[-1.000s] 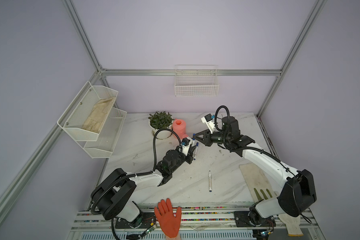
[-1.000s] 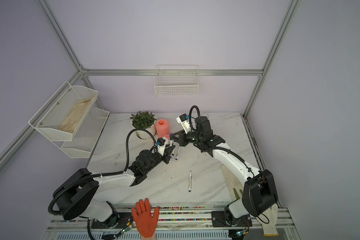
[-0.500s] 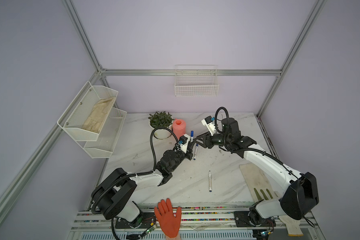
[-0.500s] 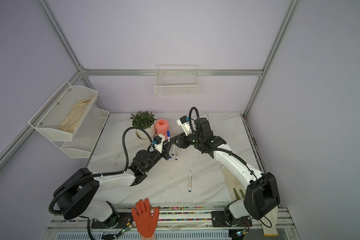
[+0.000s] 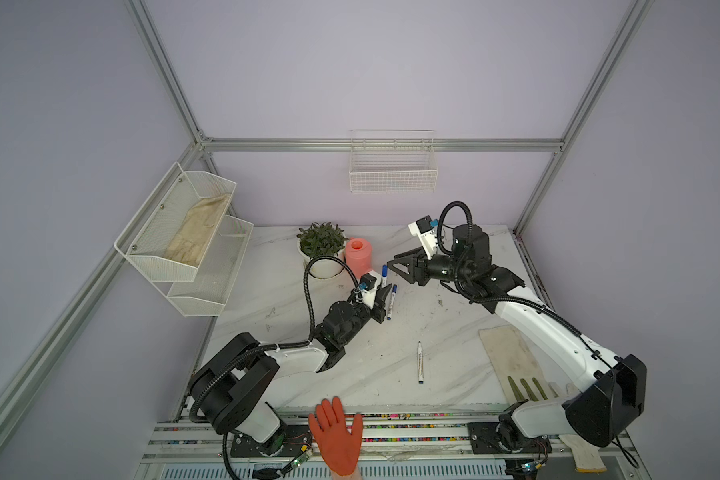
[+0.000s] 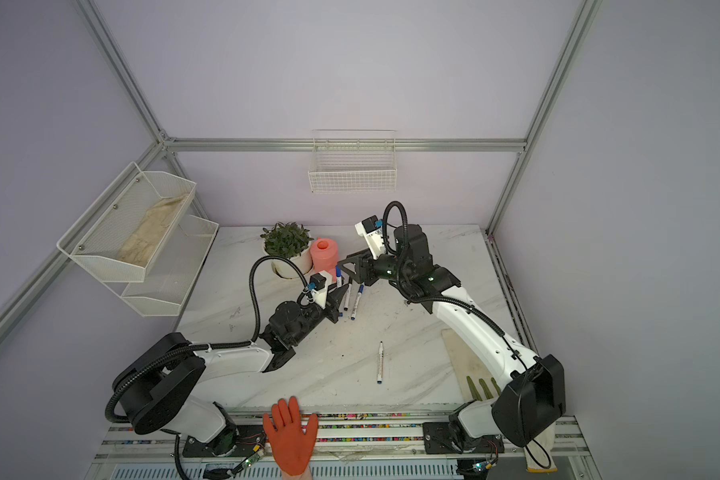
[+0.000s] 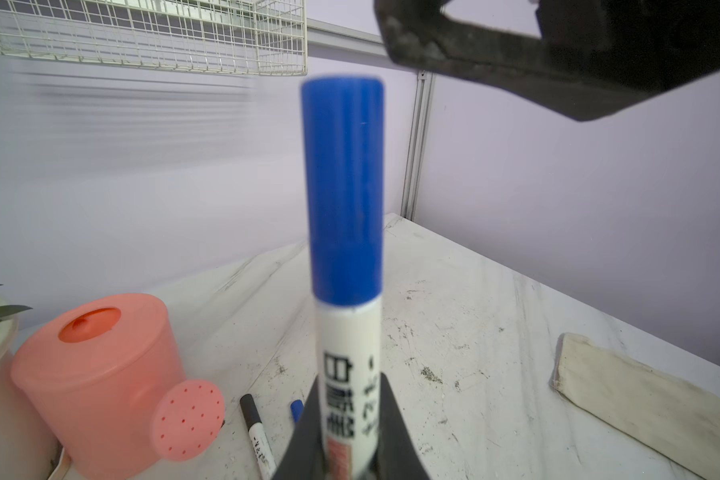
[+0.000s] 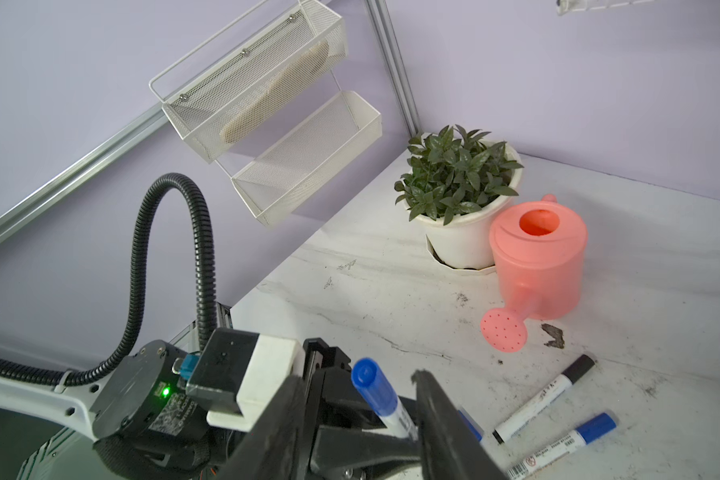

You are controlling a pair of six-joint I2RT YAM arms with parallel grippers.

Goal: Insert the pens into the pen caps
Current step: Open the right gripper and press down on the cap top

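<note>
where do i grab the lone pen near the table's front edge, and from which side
Grip the pen mid-barrel, on the white part, coming straight down from above and closing across it left to right. It lies flat and alone on the table, running roughly front to back, with bare marble on both sides. Both ends stay free.

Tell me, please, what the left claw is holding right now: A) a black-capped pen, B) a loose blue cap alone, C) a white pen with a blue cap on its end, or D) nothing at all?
C: in the left wrist view the left claw is shut on the white pen, which has a blue cap on its free end.
</note>
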